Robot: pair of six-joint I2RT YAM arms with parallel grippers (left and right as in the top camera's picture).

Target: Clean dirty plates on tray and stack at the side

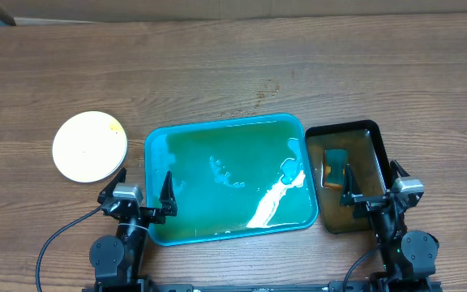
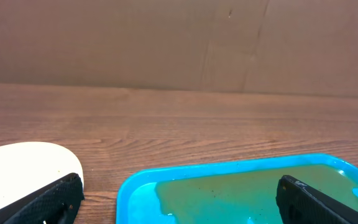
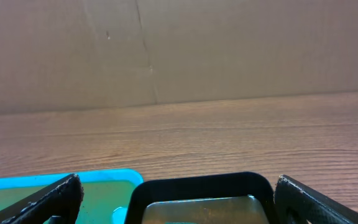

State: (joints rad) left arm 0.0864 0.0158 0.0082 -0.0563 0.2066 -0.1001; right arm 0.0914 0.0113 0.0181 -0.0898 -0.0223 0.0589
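The teal tray (image 1: pixel 159 142) lies at the table's middle, holding greenish water and a streak of white suds, with no plate in it. It also shows in the left wrist view (image 2: pixel 135 183) and the right wrist view (image 3: pixel 114 176). A stack of plates (image 1: pixel 90 146), white on top with a small yellow mark, sits on the table left of the tray; its edge shows in the left wrist view (image 2: pixel 23 168). My left gripper (image 1: pixel 140 193) is open and empty at the tray's near left corner. My right gripper (image 1: pixel 373 185) is open and empty over the black tray's near end.
A smaller black tray (image 1: pixel 375 134) with brownish liquid stands right of the teal tray and holds a sponge (image 1: pixel 335 166); its rim shows in the right wrist view (image 3: pixel 201 185). A cardboard wall rises behind the wooden table (image 1: pixel 233 73).
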